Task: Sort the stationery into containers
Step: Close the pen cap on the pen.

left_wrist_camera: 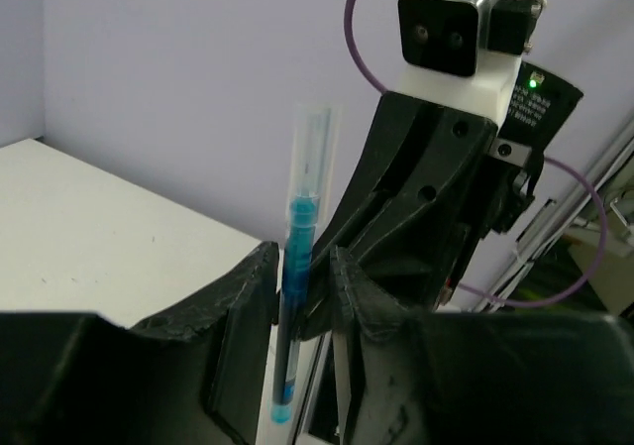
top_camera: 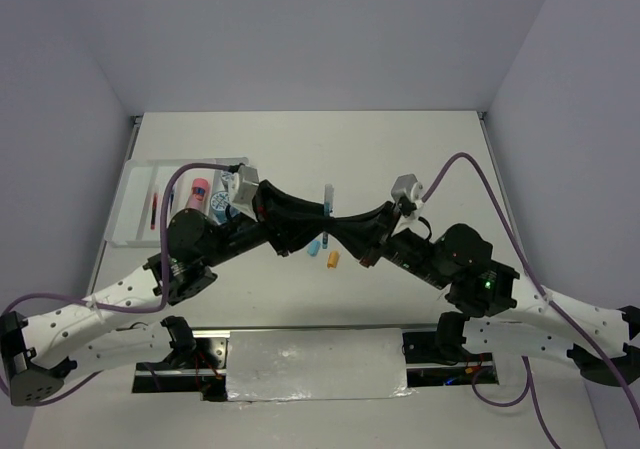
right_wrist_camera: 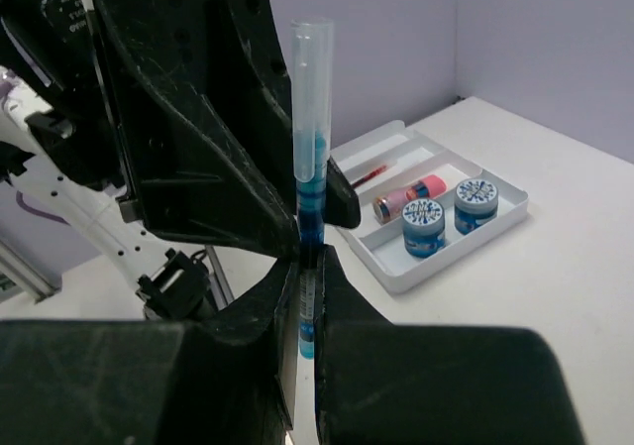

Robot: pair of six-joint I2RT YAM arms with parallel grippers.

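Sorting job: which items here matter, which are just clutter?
Job: blue pen, white tray, red pen, pink cylinder, blue-white rolls, light-blue piece, orange piece.
Not job: foil sheet, purple cables.

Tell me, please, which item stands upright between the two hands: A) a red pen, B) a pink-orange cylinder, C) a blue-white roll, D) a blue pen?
D: both wrist views show the blue pen upright between the fingers of the left hand and the right hand.
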